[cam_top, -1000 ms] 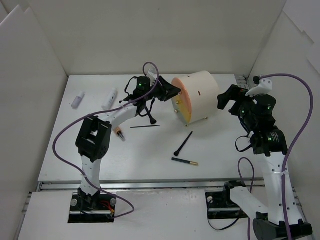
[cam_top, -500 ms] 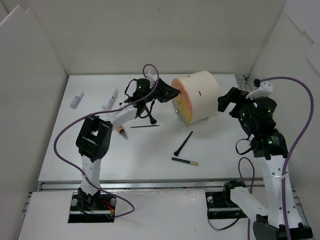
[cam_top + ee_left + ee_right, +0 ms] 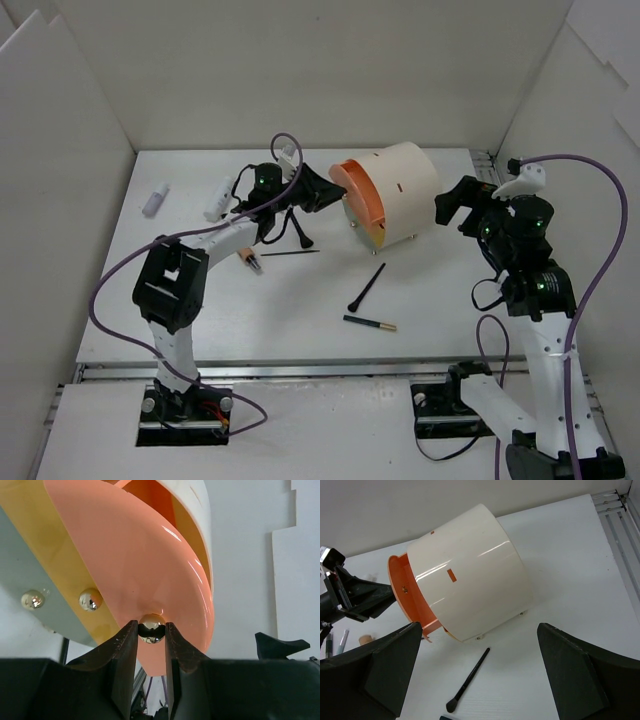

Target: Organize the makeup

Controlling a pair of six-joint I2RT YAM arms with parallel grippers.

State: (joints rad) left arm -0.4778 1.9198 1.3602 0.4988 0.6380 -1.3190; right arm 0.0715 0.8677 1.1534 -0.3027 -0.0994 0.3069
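My left gripper (image 3: 322, 192) is shut on the shiny metal knob (image 3: 151, 627) of an orange drawer (image 3: 350, 185) that stands partly out of the big cream cylinder (image 3: 395, 190). On the table lie a black brush (image 3: 367, 287), a dark gold-ended pencil (image 3: 369, 322), a thin black brush (image 3: 290, 252), a stubby tan brush (image 3: 240, 261), and two white tubes (image 3: 155, 199) (image 3: 218, 198). My right gripper (image 3: 455, 200) is open and empty, held above the table right of the cylinder. Its wrist view shows the cylinder (image 3: 470, 570), the drawer (image 3: 405, 595) and the black brush (image 3: 468, 679).
White walls enclose the table on the left, back and right. A metal rail (image 3: 615, 515) runs along the right edge. A second knob (image 3: 90, 600) and a third (image 3: 31, 599) sit on lower drawer fronts. Another black brush (image 3: 300, 232) lies under the left arm.
My left gripper has moved left with the knob held, and the orange drawer has slid out of the cylinder. The right arm has barely moved.
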